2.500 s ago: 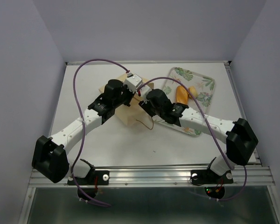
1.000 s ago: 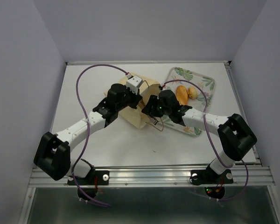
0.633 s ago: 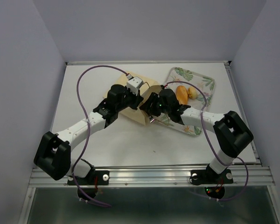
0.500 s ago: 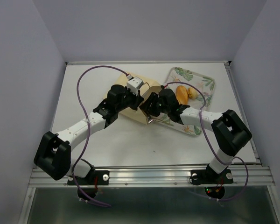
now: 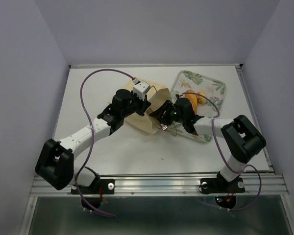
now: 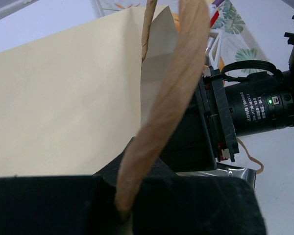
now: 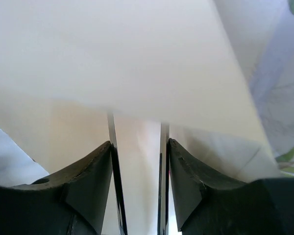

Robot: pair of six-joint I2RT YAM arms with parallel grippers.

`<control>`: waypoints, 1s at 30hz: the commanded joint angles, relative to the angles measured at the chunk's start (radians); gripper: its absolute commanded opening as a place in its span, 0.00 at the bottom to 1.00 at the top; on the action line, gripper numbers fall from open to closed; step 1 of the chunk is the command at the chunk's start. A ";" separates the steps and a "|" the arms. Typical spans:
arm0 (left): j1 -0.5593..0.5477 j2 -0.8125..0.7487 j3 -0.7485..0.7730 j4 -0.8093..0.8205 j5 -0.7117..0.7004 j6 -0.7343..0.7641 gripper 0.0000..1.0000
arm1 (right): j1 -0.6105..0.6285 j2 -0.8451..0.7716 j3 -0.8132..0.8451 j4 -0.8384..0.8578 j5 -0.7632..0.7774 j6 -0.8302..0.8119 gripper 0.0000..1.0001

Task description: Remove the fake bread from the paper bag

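The pale-tan paper bag (image 5: 146,117) lies tilted on the table, its mouth toward the right arm. My left gripper (image 5: 143,100) is shut on the bag's brown cord handle (image 6: 171,98), which runs up from between its jaws; the bag's wall (image 6: 63,98) fills the left wrist view. My right gripper (image 5: 162,117) is at the bag's mouth, open, with only pale paper (image 7: 137,58) between and beyond its fingers (image 7: 90,181). A golden-orange loaf (image 5: 190,101) and a small yellow roll (image 5: 202,96) lie on the floral tray. The round bun and the pinkish piece are hidden.
The floral-print tray (image 5: 210,88) sits at the back right, under the right forearm. The right arm's wrist camera (image 6: 257,105) is close beside the bag. A purple cable (image 5: 93,81) arcs over the left arm. Grey walls enclose the table.
The bag's mouth is now open wider than half a second ago. My right gripper has shifted lower and slightly nearer. My left gripper has kept hold of the handle.
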 commanded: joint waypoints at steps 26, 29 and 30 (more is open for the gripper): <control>-0.004 -0.092 0.000 -0.008 0.103 0.053 0.00 | -0.032 0.029 -0.022 0.204 -0.066 0.191 0.54; -0.004 -0.089 -0.007 -0.011 0.114 0.047 0.00 | -0.032 0.035 -0.008 0.204 -0.044 0.203 0.55; -0.004 -0.089 -0.007 -0.015 0.117 0.043 0.00 | -0.032 0.037 0.000 0.200 -0.034 0.210 0.55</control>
